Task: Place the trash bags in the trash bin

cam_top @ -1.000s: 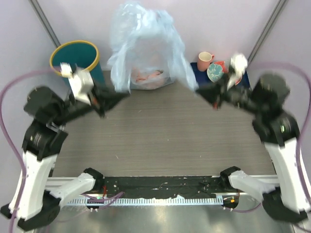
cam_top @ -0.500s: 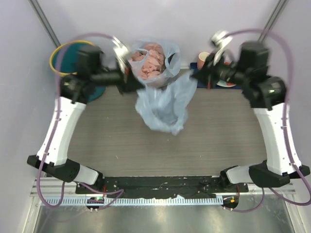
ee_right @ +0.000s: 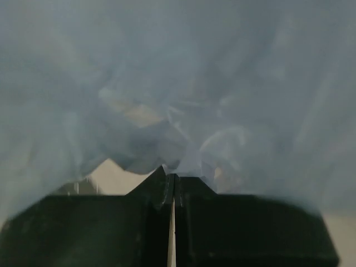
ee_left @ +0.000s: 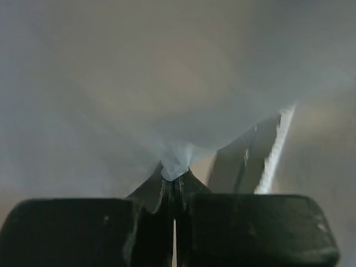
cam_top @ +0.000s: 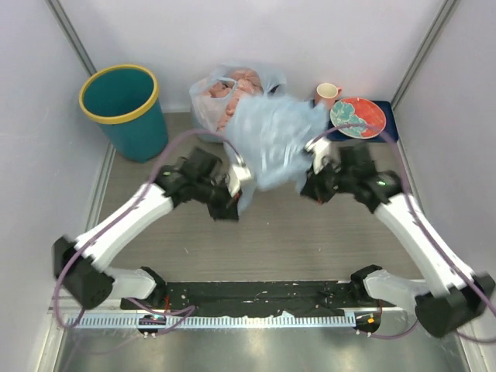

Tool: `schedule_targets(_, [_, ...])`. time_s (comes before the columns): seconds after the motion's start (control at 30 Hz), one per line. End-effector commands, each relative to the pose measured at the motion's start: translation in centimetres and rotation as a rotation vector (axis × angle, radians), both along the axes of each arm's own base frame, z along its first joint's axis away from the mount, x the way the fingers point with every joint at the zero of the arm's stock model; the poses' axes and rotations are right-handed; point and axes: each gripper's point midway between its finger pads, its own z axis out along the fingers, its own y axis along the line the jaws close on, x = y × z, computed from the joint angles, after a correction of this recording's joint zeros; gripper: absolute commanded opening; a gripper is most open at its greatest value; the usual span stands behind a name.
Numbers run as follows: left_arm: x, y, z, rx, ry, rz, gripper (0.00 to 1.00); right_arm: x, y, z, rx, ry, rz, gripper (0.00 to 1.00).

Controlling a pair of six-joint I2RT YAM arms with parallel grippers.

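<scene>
My right gripper [ee_right: 171, 181]: black jaws pressed together, with a fold of the light-blue trash bag [ee_right: 183, 83] pinched at the tips. Translucent, crumpled film fills the view above and to both sides. A small patch of pale surface [ee_right: 108, 177] shows under its lower left edge.

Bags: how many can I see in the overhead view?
2. The blue bag hangs in the middle, pinched by the left gripper and right gripper; the clear bag sits just behind it. Others may hide underneath.
</scene>
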Motion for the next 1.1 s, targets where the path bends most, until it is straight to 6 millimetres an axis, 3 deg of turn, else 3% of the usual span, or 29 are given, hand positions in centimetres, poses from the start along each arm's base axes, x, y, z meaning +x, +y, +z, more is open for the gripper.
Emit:
schedule_targets(0.0, [-7.0,5.3,-8.3,0.370,0.208,-0.249,0.00,-4.5,-0.7,-6.6,-0.178,0.230,0.130,0.01])
schedule_targets(0.03, [-7.2,4.6,-6.5,0.312,0.187,-0.271,0.00,-5.1,0.0,-4.9,-0.136,0.237,0.159,0.01])
schedule_targets(0.07, [-6.5,3.2,-2.4,0.218,0.120,-0.272,0.00,-5.2,0.9,-2.5,-0.080,0.221,0.183,0.01])
schedule_targets(0.13, [-4.0,0.9,4.0,0.032,0.063,-0.198,0.00,-2.9,3.2,7.6,0.108,0.086,0.168,0.01])
schedule_targets(0.17, [-1.5,-0.2,9.9,-0.090,-0.036,-0.144,0.00,-1.5,3.4,11.5,0.160,0.007,0.128,0.01])
schedule_targets(0.2, [2.8,-0.1,15.7,-0.273,-0.046,0.027,0.00,0.8,3.2,18.7,0.228,-0.154,0.083,0.01])
schedule_targets(0.23, [5.4,0.7,20.1,-0.389,-0.102,0.127,0.00,2.6,2.2,22.9,0.254,-0.276,0.011,0.01])
schedule_targets(0.27, [7.3,2.1,28.5,-0.591,-0.301,0.189,0.00,3.3,1.4,26.7,0.284,-0.380,-0.029,0.01])
schedule_targets(0.3, [9.1,4.5,31.8,-0.703,-0.299,0.302,0.00,0.8,-0.4,34.3,0.365,-0.600,-0.055,0.01])
schedule_targets(0.33, [9.6,5.9,34.6,-0.775,-0.394,0.363,0.00,2.3,-0.3,36.1,0.419,-0.630,-0.088,0.01])
schedule_targets(0.37, [8.4,6.4,37.5,-0.841,-0.528,0.323,0.00,0.5,-0.4,38.1,0.467,-0.685,-0.059,0.01])
schedule_targets(0.4, [6.6,6.4,38.4,-0.864,-0.578,0.274,0.00,0.0,0.3,37.9,0.480,-0.663,-0.009,0.01])
schedule_targets(0.43, [4.2,5.3,37.8,-0.848,-0.577,0.144,0.00,-5.7,0.4,38.9,0.529,-0.684,0.126,0.01])
schedule_targets(0.47, [5.0,4.2,34.3,-0.807,-0.489,0.121,0.00,-6.4,0.8,37.8,0.565,-0.622,0.155,0.01])
schedule_targets(0.5, [4.1,2.8,31.4,-0.766,-0.412,0.068,0.00,-0.8,3.2,28.1,0.503,-0.349,0.115,0.01])
schedule_targets(0.53, [2.0,2.8,29.2,-0.704,-0.466,0.022,0.00,-1.5,3.1,25.0,0.491,-0.313,0.116,0.01])
schedule_targets(0.57, [3.4,1.6,18.4,-0.513,-0.234,0.060,0.00,-2.5,2.0,21.2,0.411,-0.313,0.078,0.01])
schedule_targets(0.6, [0.6,0.1,12.7,-0.382,-0.191,-0.029,0.00,-0.7,2.3,10.5,0.270,-0.105,0.044,0.01])
schedule_targets(0.63, [-0.6,0.4,7.3,-0.201,-0.314,-0.131,0.00,-1.5,1.3,3.4,0.121,0.030,0.035,0.01])
schedule_targets(0.67, [-1.6,2.5,-3.4,0.081,-0.134,-0.069,0.00,-1.3,-0.3,-1.3,-0.026,0.051,0.013,0.01])
schedule_targets(0.7, [-3.9,3.0,-7.2,0.187,-0.067,-0.141,0.00,-2.2,-1.3,-7.0,-0.124,0.165,0.012,0.01])
schedule_targets(0.77, [-7.6,4.9,-11.3,0.309,0.142,-0.261,0.00,-3.6,-2.0,-9.4,-0.196,0.272,0.039,0.01])
schedule_targets(0.83, [-8.4,4.2,-9.2,0.279,0.193,-0.316,0.00,-5.4,-0.9,-8.2,-0.141,0.341,0.108,0.01])
schedule_targets(0.9, [-10.3,3.4,-6.4,0.220,0.289,-0.412,0.00,-6.9,1.5,-3.5,0.010,0.361,0.209,0.01])
schedule_targets(0.93, [-9.2,2.0,-1.7,0.141,0.202,-0.421,0.00,-7.5,2.3,-1.3,0.068,0.372,0.248,0.01])
schedule_targets(0.97, [-8.0,1.2,0.4,0.102,0.221,-0.404,0.00,-7.4,3.2,4.2,0.149,0.273,0.278,0.01])
schedule_targets(1.0, [-7.2,0.1,4.4,-0.011,0.246,-0.379,0.00,-6.8,4.1,7.0,0.222,0.305,0.277,0.01])
schedule_targets(1.03, [-5.6,-0.6,11.7,-0.162,0.156,-0.339,0.00,-5.5,4.6,10.8,0.271,0.208,0.266,0.01])
schedule_targets(1.07, [0.4,-0.5,16.9,-0.325,0.013,-0.222,0.00,-5.1,4.2,17.9,0.340,0.029,0.258,0.01])
